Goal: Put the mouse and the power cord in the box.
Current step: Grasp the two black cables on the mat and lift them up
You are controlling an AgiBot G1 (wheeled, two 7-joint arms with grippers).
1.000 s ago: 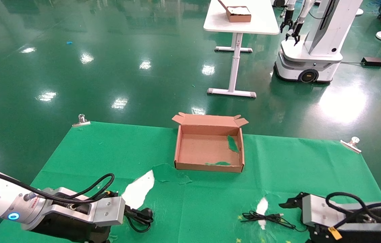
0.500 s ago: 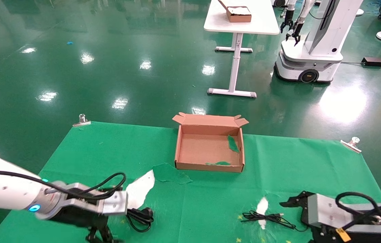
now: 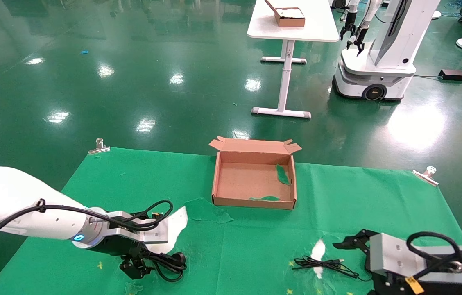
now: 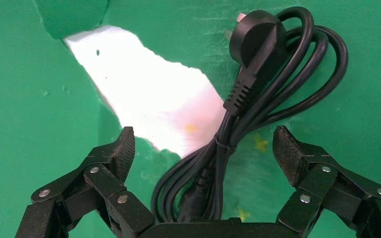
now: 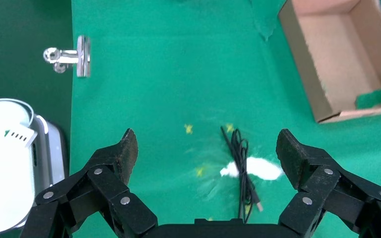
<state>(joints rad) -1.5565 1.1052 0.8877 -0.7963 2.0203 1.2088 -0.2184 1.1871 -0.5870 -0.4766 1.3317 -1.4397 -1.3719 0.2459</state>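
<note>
Left wrist view had the left gripper (image 4: 203, 148) spread wide, straddling the power cord (image 4: 258, 99). Next it'd need clenching, then carrying toward the box (image 3: 254, 202) at 1 o'clock.

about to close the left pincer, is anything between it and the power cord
Nothing visible is. The left pincer is open, its fingers on either side of the power cord bundle, with only green cloth and a torn white patch beneath.

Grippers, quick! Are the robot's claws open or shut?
Left gripper: open, straddling the power cord, not gripping.
Right gripper: open, empty.
</note>
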